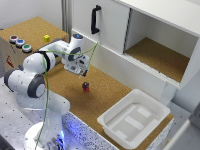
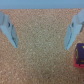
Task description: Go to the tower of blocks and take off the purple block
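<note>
Claw (image 1: pixel 81 73): spread wide, nothing between the fingers (image 2: pixel 10 31), nothing touched; poised above the cork-topped desk (image 1: pixel 107 90). In the wrist view, both pale blue fingers splayed to either side with bare cork between.

Tower of blocks (image 1: pixel 86 87): standing on the desk, just beside and below the claw, toward the exterior view's right of it; apart from the claw. Two tiny cubes, one on the other.

Purple block (image 1: pixel 86 84): dark, on top of the red cube (image 1: pixel 86 89). In the wrist view, seen at the picture's edge beyond one finger, outside the gap, purple face (image 2: pixel 79 52) over a strip of red; partly cut off.

Yellow cube (image 1: pixel 46 38): alone on the raised cork platform, well apart from the tower.

Three round buttons (image 1: pixel 19 43): on the same platform, near its edge.

White tray (image 1: pixel 150 107): on the desk at the exterior view's right.

Cabinet (image 1: pixel 150 45): behind the desk, one compartment open, black handle (image 1: pixel 94 20) on the closed door.
</note>
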Controlling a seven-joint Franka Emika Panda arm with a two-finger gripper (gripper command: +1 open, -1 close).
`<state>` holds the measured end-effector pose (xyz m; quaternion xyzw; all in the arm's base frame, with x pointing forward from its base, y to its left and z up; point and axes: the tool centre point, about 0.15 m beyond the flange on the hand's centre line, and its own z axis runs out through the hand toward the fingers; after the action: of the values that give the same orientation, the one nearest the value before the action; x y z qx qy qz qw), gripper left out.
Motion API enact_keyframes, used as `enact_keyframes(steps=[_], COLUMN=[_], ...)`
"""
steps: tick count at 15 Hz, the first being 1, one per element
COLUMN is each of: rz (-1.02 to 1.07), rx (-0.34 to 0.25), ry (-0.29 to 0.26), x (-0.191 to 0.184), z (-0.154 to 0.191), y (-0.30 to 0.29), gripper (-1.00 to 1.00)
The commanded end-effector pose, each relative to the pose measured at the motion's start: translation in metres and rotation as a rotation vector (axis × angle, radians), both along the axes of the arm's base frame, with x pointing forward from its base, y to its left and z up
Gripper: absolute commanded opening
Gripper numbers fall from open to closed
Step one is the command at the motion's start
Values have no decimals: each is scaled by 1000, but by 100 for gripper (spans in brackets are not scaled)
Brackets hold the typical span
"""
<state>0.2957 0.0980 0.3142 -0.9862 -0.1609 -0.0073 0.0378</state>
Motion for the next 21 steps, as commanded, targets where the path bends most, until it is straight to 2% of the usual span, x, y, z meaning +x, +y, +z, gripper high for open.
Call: enact_keyframes(steps=[1,6,7,9,10,12,16,19,20,21], rz=[-15,-15,2,35,27,26,73,107,112,103], rx=[4,4,-9,-19,-62,-79,-75,-55,-35,-20], ry=[-36,-36,-5,0,18,21,49,24,12,3], x=[-4,-4,1,11,14,16,15,16,18,21], z=[-9,-9,-1,-14,-22,-34,-62,-67,-68,-68], y=[11,11,1,-1,-2,-5,8,10,6,-2], gripper=[100,100,100,100,100,100,100,100,-100,-100])
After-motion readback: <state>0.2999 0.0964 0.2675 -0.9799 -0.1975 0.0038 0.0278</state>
